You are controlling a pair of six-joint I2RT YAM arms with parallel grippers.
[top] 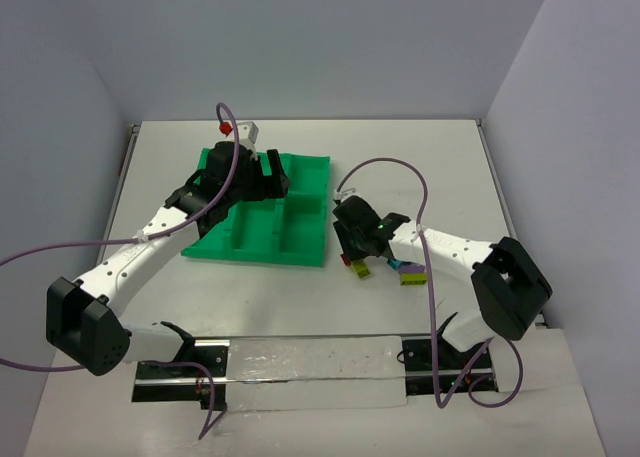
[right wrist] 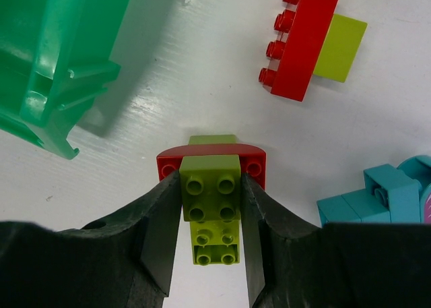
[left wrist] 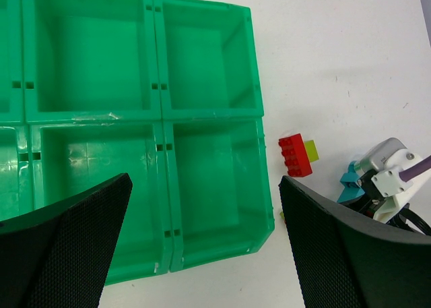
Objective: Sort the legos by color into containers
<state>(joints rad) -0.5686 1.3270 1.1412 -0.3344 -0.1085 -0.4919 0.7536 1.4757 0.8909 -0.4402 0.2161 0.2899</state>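
My right gripper (right wrist: 210, 187) is shut on a yellow-green lego (right wrist: 210, 199), one finger pressed on each side of it. That brick lies over a red lego (right wrist: 254, 165) with a rounded edge, and a second yellow-green brick (right wrist: 217, 244) shows just below it. More legos lie nearby on the table: a long red one (right wrist: 303, 38) over a yellow-green piece (right wrist: 342, 48), and cyan ones (right wrist: 377, 200). The containers are the compartments of the green tray (top: 300, 245). My left gripper (left wrist: 205, 183) hangs open above the tray's (left wrist: 161, 85) near right compartments, holding nothing.
The tray's corner (right wrist: 54, 58) is close to the left of my right gripper. In the top view the loose legos (top: 408, 273) lie just right of the tray, under the right arm (top: 450, 249). White table runs all round.
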